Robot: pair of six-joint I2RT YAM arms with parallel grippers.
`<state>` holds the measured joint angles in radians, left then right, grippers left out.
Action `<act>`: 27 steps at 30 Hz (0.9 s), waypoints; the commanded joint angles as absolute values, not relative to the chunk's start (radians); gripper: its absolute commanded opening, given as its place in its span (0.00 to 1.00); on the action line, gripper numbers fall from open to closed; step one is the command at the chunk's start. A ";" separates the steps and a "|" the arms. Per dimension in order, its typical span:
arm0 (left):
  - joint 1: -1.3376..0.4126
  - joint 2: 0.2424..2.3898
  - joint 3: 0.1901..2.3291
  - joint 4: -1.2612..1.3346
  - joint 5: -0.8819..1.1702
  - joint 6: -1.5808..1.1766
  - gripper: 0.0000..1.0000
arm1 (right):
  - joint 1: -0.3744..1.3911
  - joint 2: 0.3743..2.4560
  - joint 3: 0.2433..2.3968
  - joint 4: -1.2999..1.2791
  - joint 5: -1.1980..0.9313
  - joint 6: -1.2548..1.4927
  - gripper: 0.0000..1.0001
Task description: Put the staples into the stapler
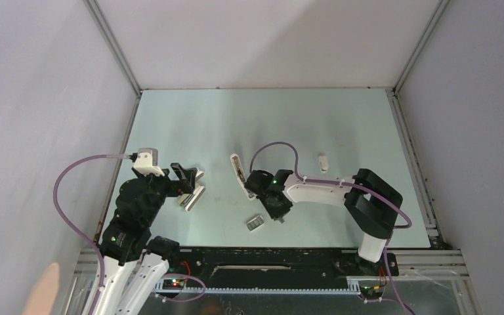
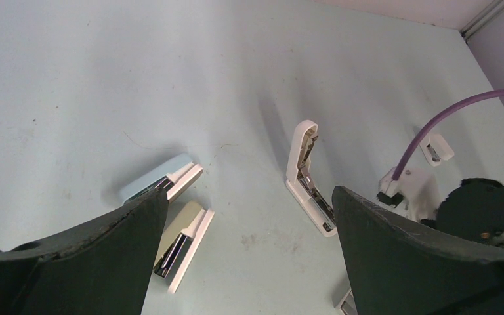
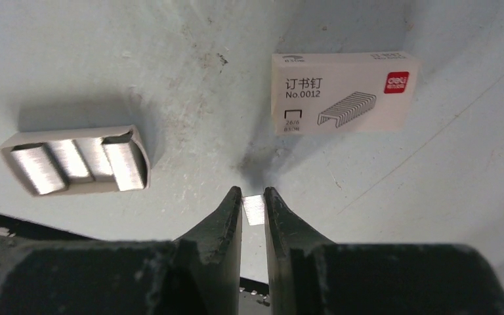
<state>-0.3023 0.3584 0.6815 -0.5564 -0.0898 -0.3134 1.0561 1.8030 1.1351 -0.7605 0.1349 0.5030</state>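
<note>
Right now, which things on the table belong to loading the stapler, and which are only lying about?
For the job: open white stapler; strip of staples in the right jaws; tray of staples.
Lying about: blue-backed stapler; cream-backed stapler; white stub; staple box.

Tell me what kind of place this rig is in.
Probably an enclosed lab test cell: a pale table boxed in by plain walls and metal frame rails, with the stapler laid out.

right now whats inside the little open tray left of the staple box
Four shiny strips of staples lie side by side, filling the tray. Its floor beneath them is covered, so anything under them cannot be seen.
</note>
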 commanded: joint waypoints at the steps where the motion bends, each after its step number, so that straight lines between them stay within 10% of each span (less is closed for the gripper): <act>1: -0.293 0.349 0.683 -0.532 -0.070 -0.314 0.98 | 1.055 1.697 1.169 -0.730 0.164 0.502 0.17; 27: -0.294 0.338 0.683 -0.533 -0.072 -0.314 0.98 | 1.054 1.788 1.297 -0.300 0.305 0.470 0.17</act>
<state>-0.3023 0.3508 0.6815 -0.5564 -0.0898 -0.3134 1.0561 1.7538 1.2602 -0.4160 0.2779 0.4950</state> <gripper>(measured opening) 0.985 0.172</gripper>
